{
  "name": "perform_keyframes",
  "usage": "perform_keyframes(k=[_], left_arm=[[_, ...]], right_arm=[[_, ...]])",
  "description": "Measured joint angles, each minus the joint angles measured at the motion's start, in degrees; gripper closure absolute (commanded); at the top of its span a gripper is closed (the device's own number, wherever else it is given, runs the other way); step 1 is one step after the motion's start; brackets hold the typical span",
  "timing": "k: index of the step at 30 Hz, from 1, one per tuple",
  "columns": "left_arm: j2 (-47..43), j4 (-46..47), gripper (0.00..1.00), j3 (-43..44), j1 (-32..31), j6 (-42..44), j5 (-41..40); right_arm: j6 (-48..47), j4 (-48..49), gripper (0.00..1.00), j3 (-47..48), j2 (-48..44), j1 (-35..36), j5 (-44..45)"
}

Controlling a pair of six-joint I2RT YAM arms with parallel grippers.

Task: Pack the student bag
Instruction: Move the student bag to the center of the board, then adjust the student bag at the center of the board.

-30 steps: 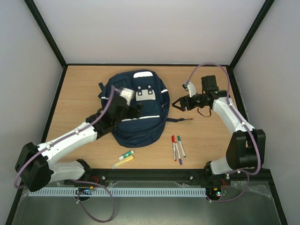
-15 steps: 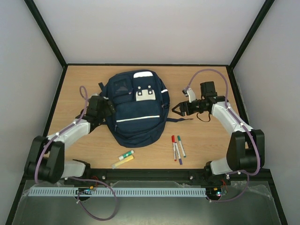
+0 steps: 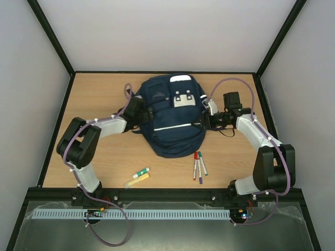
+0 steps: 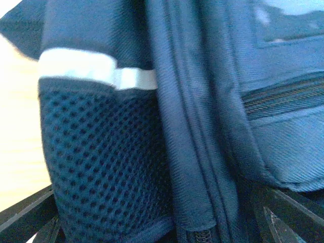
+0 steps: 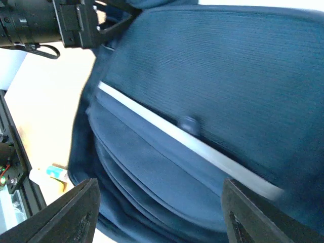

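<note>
on the wooden table [image 3: 89,99], at centre toward the rear, the student bag [image 3: 172,138] lies flat with its front face up and its top end toward the far wall.

bag appearance:
- navy-blue woven fabric.
- one white stripe [image 3: 175,127] runs across the front.
- a grey-white square patch [image 3: 182,99] sits above the stripe.
- a pale panel [image 3: 180,79] marks the top end.
- the left wrist view shows a dark mesh side pocket [image 4: 101,167], a white band [image 4: 96,68] above it, and a zip line [image 4: 283,96] on the front.

tool state:
- left gripper [image 3: 141,112]: at the bag's left flank, jaws spread wide, not clamped. its fingers [image 4: 25,212] show at the lower corners of the wrist view, with the bag's side filling the space between.
- right gripper [image 3: 203,122]: at the bag's right flank, jaws parted, fingers [image 5: 76,212] standing apart before the bag's front.
- whether any finger presses the fabric cannot be determined.

three markers [image 3: 199,165] lie just beside the bag's near right corner.
</note>
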Motion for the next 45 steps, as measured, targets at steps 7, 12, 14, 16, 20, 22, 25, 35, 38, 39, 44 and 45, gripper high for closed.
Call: perform_keyframes(k=[7, 12, 14, 16, 20, 22, 25, 35, 38, 39, 44, 45], left_arm=[[4.1, -0.7, 0.03, 7.2, -6.0, 3.4, 0.6], [1.3, -4.7, 0.03, 8.1, -5.9, 5.7, -1.6], [-1.9, -6.6, 0.03, 8.0, -6.4, 6.4, -3.0], [-6.2, -8.4, 0.03, 7.8, -7.0, 6.8, -4.5], [-13.9, -13.7, 0.04, 7.6, -10.3, 6.0, -6.0], [-16.1, -16.6, 0.05, 7.2, -13.2, 5.5, -7.1], [-18.5, -20.7, 0.06, 4.4, -18.2, 4.8, -8.8], [-27.1, -26.9, 0.08, -6.8, -25.5, -0.1, -9.1], [-28.2, -27.0, 0.09, -7.1, -25.6, -0.9, -9.3], [-28.3, -27.0, 0.1, -7.2, -25.6, -1.0, -9.3], [-28.3, -27.8, 0.14, -8.3, -25.6, -1.2, -9.3], [-28.3, -28.0, 0.15, -8.5, -25.6, -1.3, -9.4]], right_arm=[[-0.9, 0.0, 0.35, -0.1, 0.0, 0.0, -0.9], [-3.7, -0.1, 0.37, -0.2, 0.0, 0.2, -1.0], [-5.9, -0.3, 0.38, -0.2, 0.0, 0.4, -0.5], [-9.5, -0.9, 0.38, -0.1, 0.0, 0.9, 0.8], [-19.8, -3.9, 0.38, -0.1, -1.0, 2.1, 4.4], [-25.7, -5.4, 0.39, -0.2, -2.8, 3.7, 8.2], [-32.3, -5.9, 0.41, -0.8, -5.9, 6.4, 13.4], [-43.2, -4.5, 0.41, -2.9, -7.5, 15.9, 27.5], [-44.6, -2.8, 0.42, -4.4, -6.7, 18.8, 31.3], [-45.0, -2.2, 0.43, -4.9, -6.4, 19.5, 32.3], [-46.6, 0.4, 0.48, -6.7, -4.8, 21.3, 37.0], [-46.8, 1.2, 0.5, -7.0, -4.5, 21.4, 37.9]])
